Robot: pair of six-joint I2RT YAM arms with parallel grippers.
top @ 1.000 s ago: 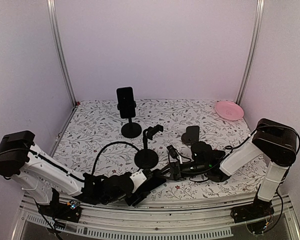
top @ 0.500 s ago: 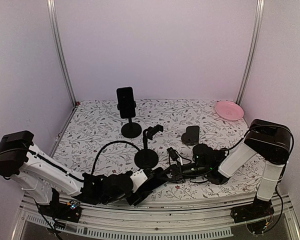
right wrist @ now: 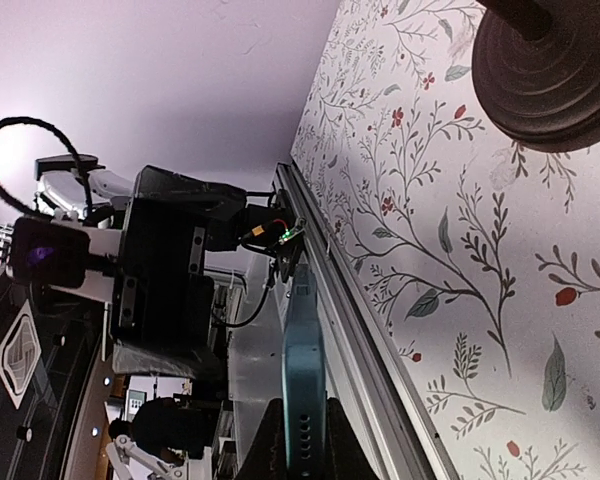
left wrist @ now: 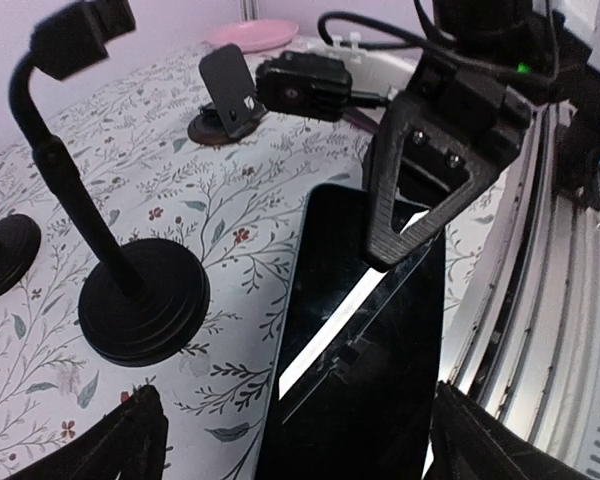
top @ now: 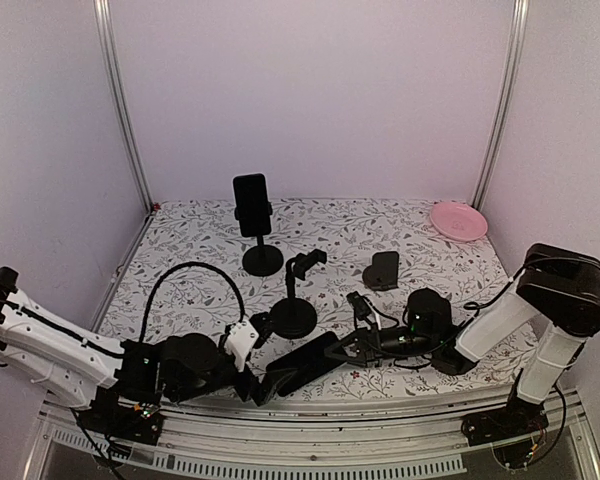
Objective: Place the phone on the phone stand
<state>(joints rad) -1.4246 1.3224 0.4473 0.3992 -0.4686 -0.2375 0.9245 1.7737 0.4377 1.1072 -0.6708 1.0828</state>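
Note:
The dark phone (top: 305, 364) lies low by the table's front edge, its screen (left wrist: 355, 340) filling the left wrist view. My right gripper (top: 350, 349) is shut on its far end; the phone's teal edge (right wrist: 303, 370) stands pinched between the fingers (right wrist: 278, 452). My left gripper (top: 252, 382) is open at the near end, its fingers (left wrist: 130, 440) wide on either side and not touching the phone. The empty phone stand (top: 294, 314) stands just behind, a black round base (left wrist: 140, 300) with a bent neck and a clamp (top: 306, 261).
Another stand at the back holds a second phone (top: 251, 204). A small black stand (top: 382, 270) sits right of centre, and a pink plate (top: 458, 220) lies at the back right. The metal front rail (left wrist: 550, 300) runs beside the phone.
My right gripper has shut on the phone's far end. My left gripper has opened and risen, off the phone.

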